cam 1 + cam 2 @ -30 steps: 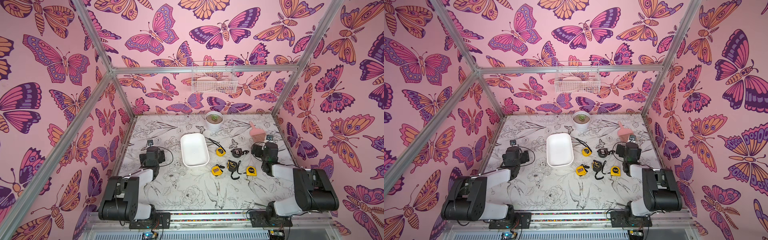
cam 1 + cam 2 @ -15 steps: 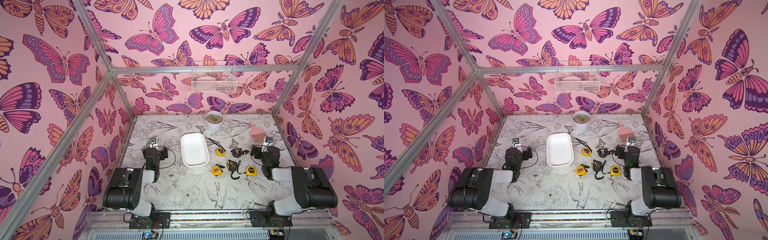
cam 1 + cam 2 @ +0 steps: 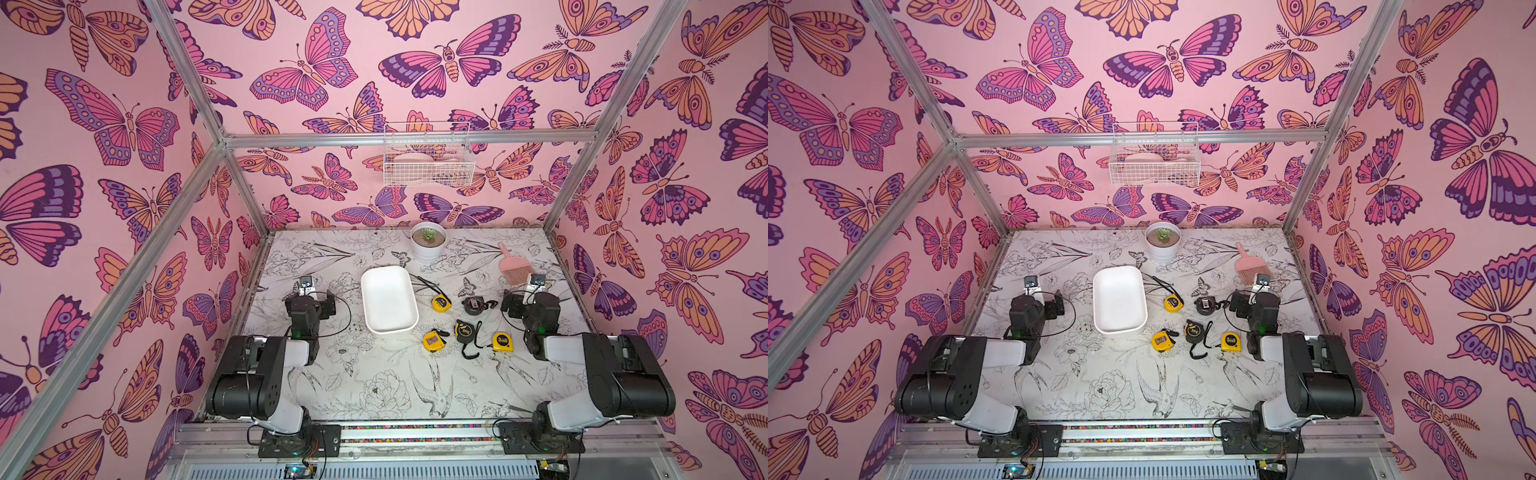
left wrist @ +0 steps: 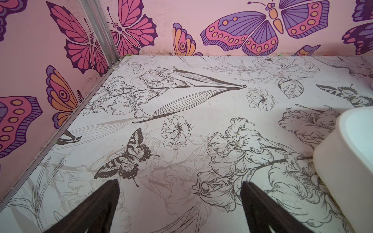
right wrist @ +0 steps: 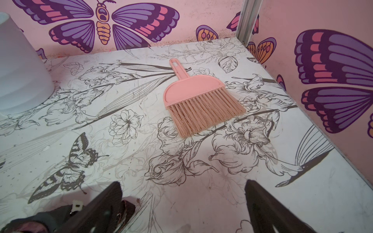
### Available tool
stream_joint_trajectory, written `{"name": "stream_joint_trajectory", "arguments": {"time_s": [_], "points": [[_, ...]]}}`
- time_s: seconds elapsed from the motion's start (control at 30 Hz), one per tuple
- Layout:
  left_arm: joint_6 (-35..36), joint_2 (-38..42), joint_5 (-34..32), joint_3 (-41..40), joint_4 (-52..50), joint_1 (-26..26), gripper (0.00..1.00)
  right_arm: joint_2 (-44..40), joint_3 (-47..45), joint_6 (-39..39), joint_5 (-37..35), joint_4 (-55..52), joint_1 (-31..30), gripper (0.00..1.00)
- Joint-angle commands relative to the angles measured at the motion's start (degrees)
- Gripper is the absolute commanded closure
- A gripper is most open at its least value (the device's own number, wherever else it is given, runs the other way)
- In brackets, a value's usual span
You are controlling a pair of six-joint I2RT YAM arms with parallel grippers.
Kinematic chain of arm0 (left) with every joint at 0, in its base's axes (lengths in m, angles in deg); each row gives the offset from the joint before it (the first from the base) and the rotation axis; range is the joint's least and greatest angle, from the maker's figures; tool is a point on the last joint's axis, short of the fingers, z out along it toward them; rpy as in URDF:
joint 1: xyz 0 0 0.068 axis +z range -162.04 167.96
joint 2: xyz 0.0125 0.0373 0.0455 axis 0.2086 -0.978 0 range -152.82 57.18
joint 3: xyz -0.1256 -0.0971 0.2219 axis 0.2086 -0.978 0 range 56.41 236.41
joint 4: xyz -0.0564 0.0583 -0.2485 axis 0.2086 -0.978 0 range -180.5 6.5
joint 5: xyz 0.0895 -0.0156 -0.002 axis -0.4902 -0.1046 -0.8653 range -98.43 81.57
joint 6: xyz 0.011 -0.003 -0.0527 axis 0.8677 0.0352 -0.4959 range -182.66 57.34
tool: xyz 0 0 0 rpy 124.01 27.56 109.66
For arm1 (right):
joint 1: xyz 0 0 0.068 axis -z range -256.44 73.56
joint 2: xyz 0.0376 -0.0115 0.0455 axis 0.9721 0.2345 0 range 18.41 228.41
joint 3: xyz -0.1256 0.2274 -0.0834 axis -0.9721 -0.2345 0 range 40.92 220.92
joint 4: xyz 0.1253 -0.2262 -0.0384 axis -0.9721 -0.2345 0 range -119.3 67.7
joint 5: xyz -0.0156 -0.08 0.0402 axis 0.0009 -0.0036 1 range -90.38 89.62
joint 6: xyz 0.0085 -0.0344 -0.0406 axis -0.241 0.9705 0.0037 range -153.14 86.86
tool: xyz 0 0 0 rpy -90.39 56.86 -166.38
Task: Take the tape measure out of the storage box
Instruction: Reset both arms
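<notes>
The storage box (image 3: 388, 299) (image 3: 1119, 305), a shallow white tub, stands mid-table with a bare floor; one corner shows in the left wrist view (image 4: 347, 153). Several tape measures lie on the table to its right: yellow ones (image 3: 441, 303) (image 3: 432, 340) (image 3: 501, 341) and black ones (image 3: 473, 305) (image 3: 464, 331). My left gripper (image 4: 179, 183) is open over bare table, left of the box. My right gripper (image 5: 182, 184) is open with nothing between its fingers; part of a black tape measure (image 5: 40, 219) lies just outside one finger.
A white plant pot (image 3: 428, 243) stands at the back. A pink hand brush (image 3: 513, 266) (image 5: 193, 94) lies at the back right, just beyond my right gripper. A wire basket (image 3: 428, 160) hangs on the back wall. Pink walls close in three sides.
My left gripper has shifted slightly up and away from its base, and both arms now sit still. Both grippers stayed open. The box and tape measures have not moved.
</notes>
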Motion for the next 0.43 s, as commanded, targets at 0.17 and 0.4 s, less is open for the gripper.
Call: {"name": "stream_joint_trajectory", "arguments": {"time_s": [0.17, 0.4], "points": [[0.3, -0.3, 3.0, 0.1, -0.6, 1.0, 0.0, -0.4, 1.3, 0.4, 0.7, 0.2, 0.3, 0.01], [0.3, -0.3, 2.9, -0.1, -0.3, 1.1, 0.0, -0.5, 1.1, 0.3, 0.9, 0.3, 0.6, 0.01]]}}
